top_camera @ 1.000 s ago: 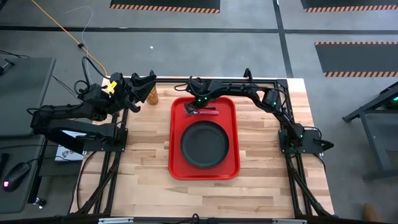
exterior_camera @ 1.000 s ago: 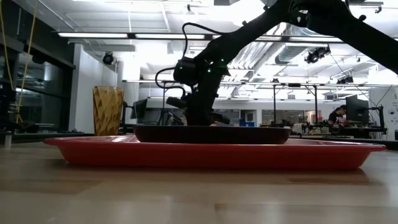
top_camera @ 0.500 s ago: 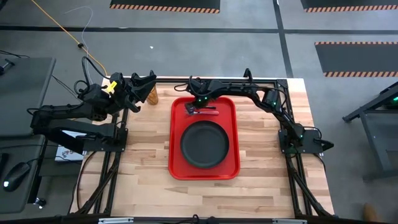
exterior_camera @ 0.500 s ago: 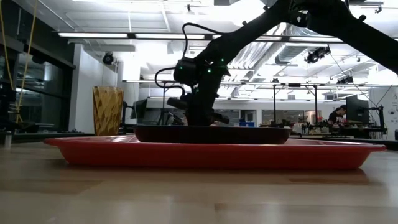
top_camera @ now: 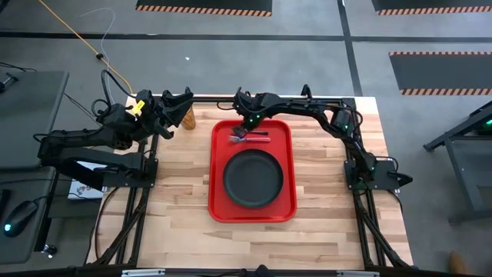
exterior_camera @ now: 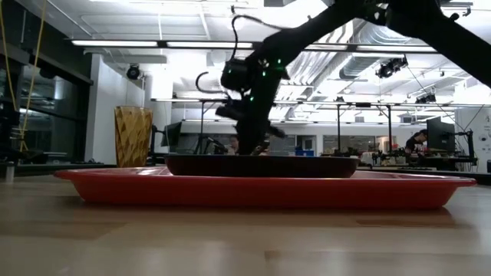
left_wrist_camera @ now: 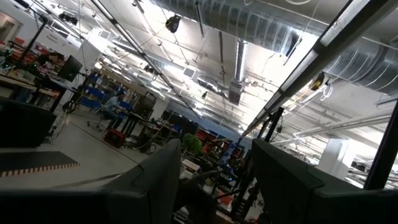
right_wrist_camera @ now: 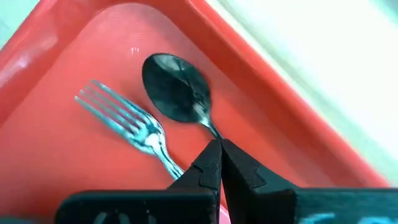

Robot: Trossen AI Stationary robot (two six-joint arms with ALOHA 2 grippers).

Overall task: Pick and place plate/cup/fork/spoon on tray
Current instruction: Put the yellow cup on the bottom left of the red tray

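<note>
The cup (top_camera: 188, 117), light, rigid and slick, wants a mid-wall grip; left gripper (top_camera: 182, 100) high above the table, fingers apart; right gripper (right_wrist_camera: 219, 163) closed, empty, above the spoon (right_wrist_camera: 176, 94)

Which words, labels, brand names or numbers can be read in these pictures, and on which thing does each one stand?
None can be read.
The tray, plate, fork, spoon and cup show no print.
The yellow tag on the left arm is too small to read.
The paper sheet by the table's left edge is too small to read.
Signs in the room behind are blurred.
</note>
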